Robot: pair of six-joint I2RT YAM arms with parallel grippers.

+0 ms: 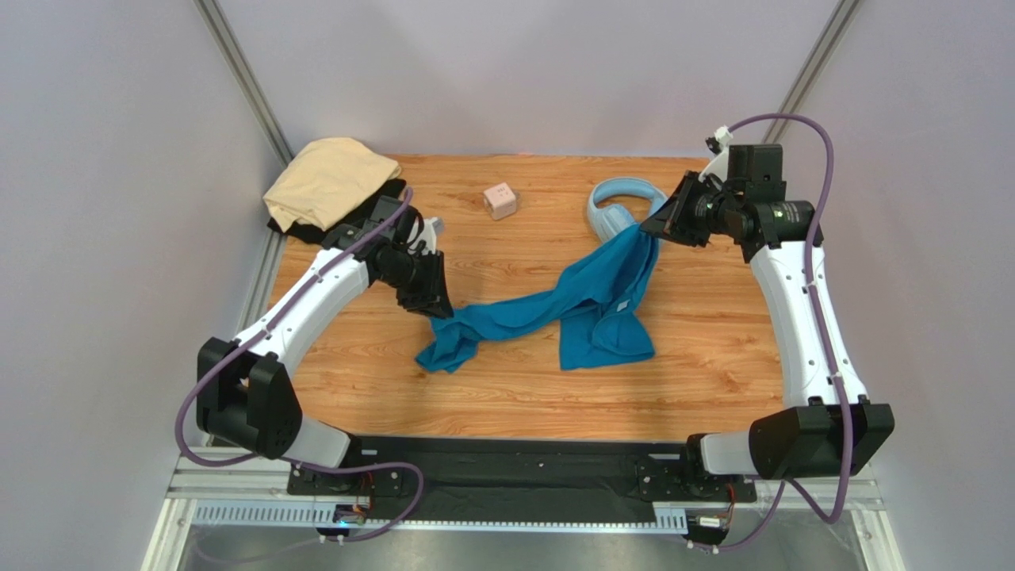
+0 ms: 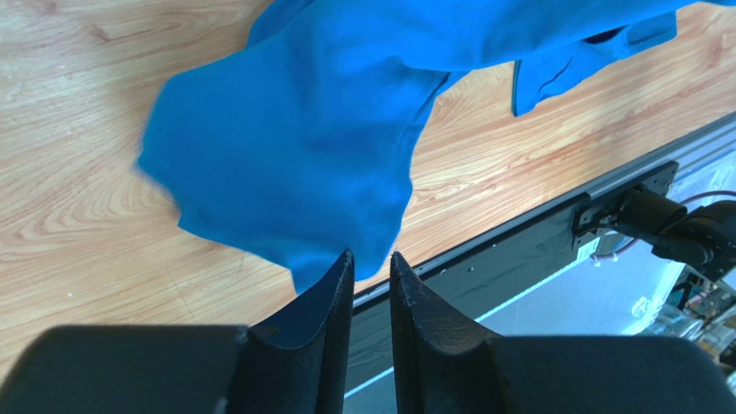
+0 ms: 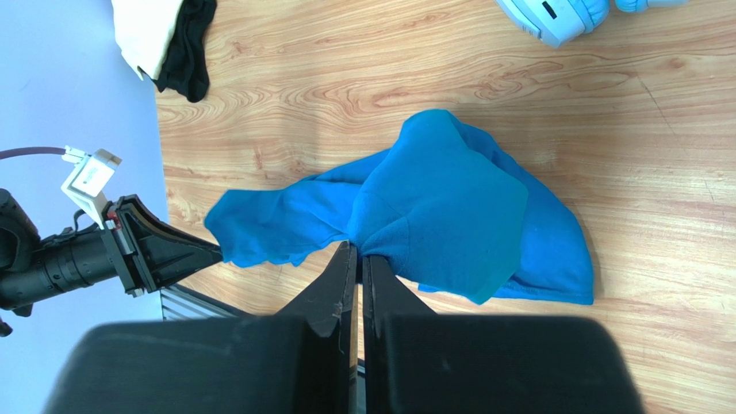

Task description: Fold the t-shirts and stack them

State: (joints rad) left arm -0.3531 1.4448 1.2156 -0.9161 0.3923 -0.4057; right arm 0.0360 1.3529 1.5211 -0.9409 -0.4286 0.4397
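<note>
The teal-blue t-shirt (image 1: 596,297) (image 3: 449,198) hangs in a twisted band across the middle of the table. My right gripper (image 1: 649,228) (image 3: 359,248) is shut on its upper right end and holds that end off the wood. My left gripper (image 1: 438,303) (image 2: 371,254) stands open at the shirt's lower left end. Nothing is between its fingers, and the cloth (image 2: 294,129) lies just beyond its tips. The pale tan t-shirt (image 1: 324,176) (image 3: 142,30) is bunched in the far left corner on top of the black t-shirt (image 3: 192,43).
Light-blue headphones (image 1: 620,196) (image 3: 553,13) lie at the back, just left of my right gripper. A small pink cube (image 1: 502,200) sits at the back centre. Grey walls close in both sides, and the black base rail (image 2: 536,233) runs along the near edge.
</note>
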